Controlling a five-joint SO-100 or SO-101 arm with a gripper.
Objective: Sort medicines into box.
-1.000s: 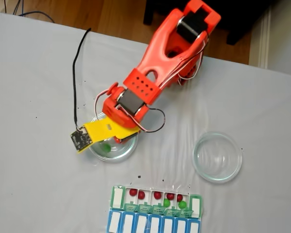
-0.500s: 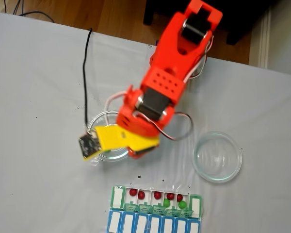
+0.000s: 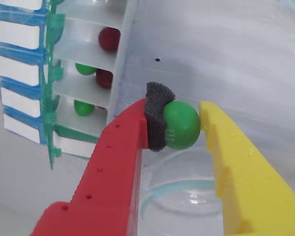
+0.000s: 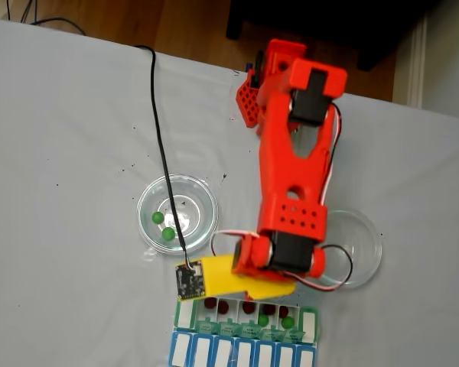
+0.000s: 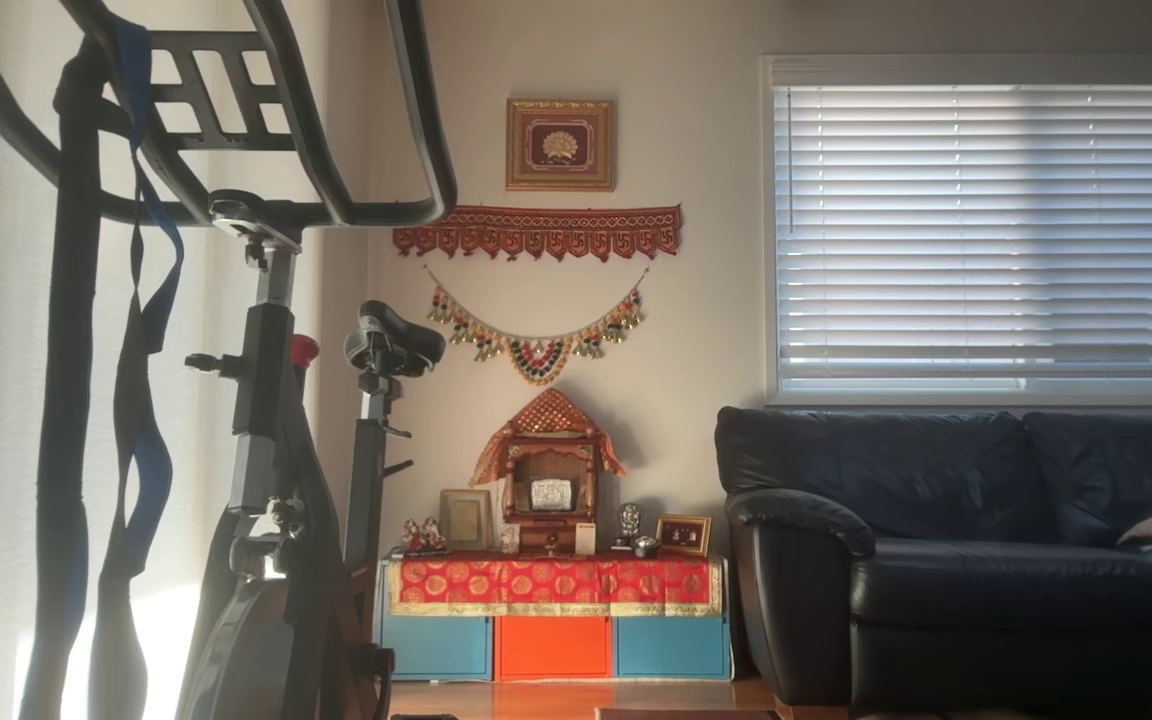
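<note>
White tabletop (image 4: 53, 138) is running wide and bare at the fixed view's left, with wood floor showing past its top edge. Red arm (image 4: 294, 176) is reaching down toward the bottom edge, its yellow finger sitting just above the box (image 4: 310, 325), partly covering the row's upper rim. In the wrist view the fingers (image 3: 179, 129) are closing on a green ball (image 3: 181, 125), pinching it between the red finger's grey foam pad (image 3: 156, 118) and the yellow finger's tip. Box (image 3: 83, 73) is lying at left there, open cells holding red and green balls, with bare cloth between its wall and the held ball. Left glass dish (image 4: 203, 200) is keeping two green balls (image 4: 163, 226); right dish (image 4: 371, 245) is sitting beside the arm, partly under it. Black cable (image 4: 159, 115) is trailing across the cloth.
</note>
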